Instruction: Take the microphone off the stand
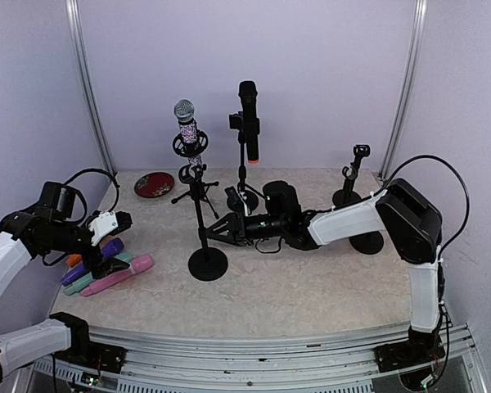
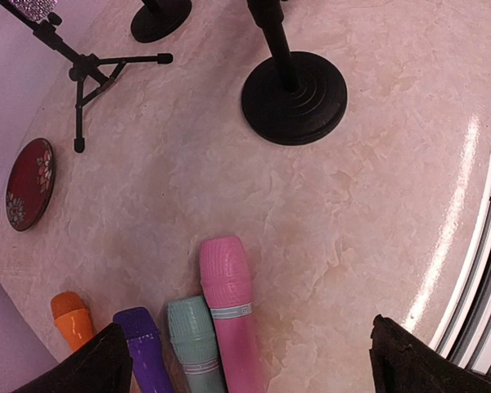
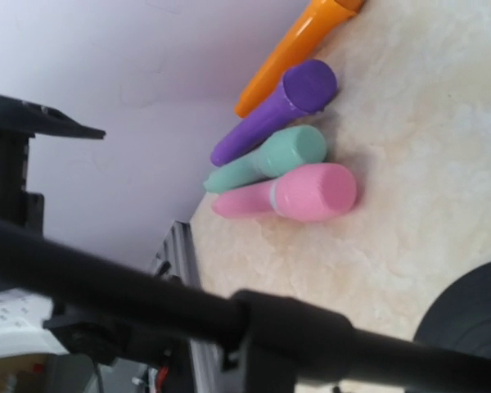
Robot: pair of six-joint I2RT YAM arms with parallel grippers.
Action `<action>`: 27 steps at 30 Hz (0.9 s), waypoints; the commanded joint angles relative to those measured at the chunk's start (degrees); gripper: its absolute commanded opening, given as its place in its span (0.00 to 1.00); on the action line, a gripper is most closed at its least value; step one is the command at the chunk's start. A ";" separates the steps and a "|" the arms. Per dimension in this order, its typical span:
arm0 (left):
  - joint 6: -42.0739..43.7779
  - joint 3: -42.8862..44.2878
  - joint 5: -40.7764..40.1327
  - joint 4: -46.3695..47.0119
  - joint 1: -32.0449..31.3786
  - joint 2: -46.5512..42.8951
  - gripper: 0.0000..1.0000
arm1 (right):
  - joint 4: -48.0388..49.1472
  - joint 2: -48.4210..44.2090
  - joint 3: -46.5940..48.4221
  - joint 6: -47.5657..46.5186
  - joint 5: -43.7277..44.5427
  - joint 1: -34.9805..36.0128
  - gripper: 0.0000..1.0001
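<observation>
A sparkly microphone (image 1: 188,129) with a grey mesh head stands in a ring mount on a small tripod stand (image 1: 195,192). A black microphone (image 1: 248,123) sits upright on a second stand behind it. In front is a round-based stand (image 1: 207,264). My right gripper (image 1: 218,231) is at this stand's pole (image 3: 147,299), which runs blurred across the right wrist view and hides the fingers. My left gripper (image 2: 250,364) hangs open over a pink microphone (image 2: 229,303) lying on the table, holding nothing.
Teal (image 2: 192,336), purple (image 2: 143,340) and orange (image 2: 72,318) microphones lie beside the pink one at the left. A red dish (image 1: 154,184) sits at the back left. An empty clip stand (image 1: 353,173) stands at the back right. The table's near rail (image 1: 254,340) runs along the front.
</observation>
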 commanded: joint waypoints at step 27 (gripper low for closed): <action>0.68 -0.16 0.72 -0.46 0.60 0.02 0.99 | -19.93 -5.72 1.76 -38.97 31.59 8.98 0.00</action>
